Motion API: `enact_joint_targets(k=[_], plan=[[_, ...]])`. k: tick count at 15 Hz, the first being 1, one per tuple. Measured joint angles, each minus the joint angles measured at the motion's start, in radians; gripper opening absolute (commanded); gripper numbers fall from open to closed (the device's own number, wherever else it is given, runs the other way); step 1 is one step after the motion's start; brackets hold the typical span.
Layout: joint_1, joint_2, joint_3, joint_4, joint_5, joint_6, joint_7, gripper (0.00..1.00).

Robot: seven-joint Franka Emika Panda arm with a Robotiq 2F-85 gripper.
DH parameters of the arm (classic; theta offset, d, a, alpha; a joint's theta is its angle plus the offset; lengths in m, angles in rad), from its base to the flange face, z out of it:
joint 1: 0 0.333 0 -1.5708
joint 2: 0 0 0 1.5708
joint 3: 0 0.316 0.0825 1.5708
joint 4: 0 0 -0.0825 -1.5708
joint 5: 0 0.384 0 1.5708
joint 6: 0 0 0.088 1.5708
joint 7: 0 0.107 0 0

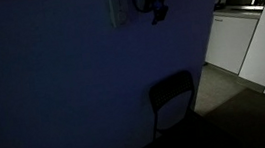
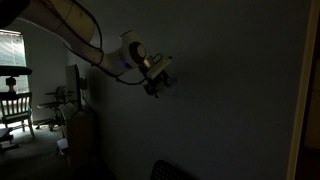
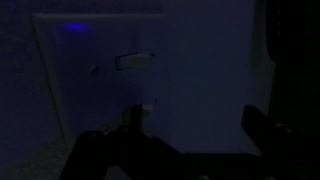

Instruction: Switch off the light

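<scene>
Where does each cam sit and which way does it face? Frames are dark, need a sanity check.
Exterior view: back in the room, angled at the wall, kitchen at right, chair below; the gripper shows at the top edge.
Exterior view: looks along the wall, window at far left; arm reaches in from upper left.
Wrist view: faces the switch head-on; dark fingers at bottom.
Shared: both exterior views show the gripper by the wall.

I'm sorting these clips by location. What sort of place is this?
Probably a dim home or apartment: a dark chair against the wall, white kitchen cabinets through the opening, and a window with blinds.
</scene>
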Motion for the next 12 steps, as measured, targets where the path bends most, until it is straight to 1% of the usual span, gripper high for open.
enact_joint_targets(k=[2, 6, 10, 12], plan=[[0.012, -0.016, -0.001, 0.005, -0.051, -0.091, 0.025, 1.0], [0.055, -0.099, 0.009, 0.002, -0.119, -0.324, 0.043, 1.0], [0.081, -0.183, 0.043, -0.006, -0.122, -0.546, 0.044, 1.0], [0.082, -0.205, 0.057, -0.012, -0.122, -0.616, 0.045, 1.0]])
